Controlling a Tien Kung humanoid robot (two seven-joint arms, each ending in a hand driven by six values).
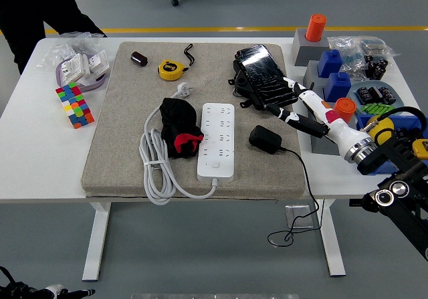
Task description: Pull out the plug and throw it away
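Rubik's cube (74, 104): lying at the left of the white counter (40, 158).
Grey mat (120, 145): covering the counter's middle.
Coiled white cable (155, 165): lying on the mat, beside a black-and-red bundle (180, 128).
White power strip (217, 141): lying lengthwise mid-mat, no plug sitting in its sockets.
Black plug adapter (265, 139): resting on the mat just right of the strip, its thin cord (302, 185) trailing over the counter's front edge.
Right hand (295, 104): hovering over the mat's right edge, fingers extended and relaxed, gripping nothing, apart from the adapter.
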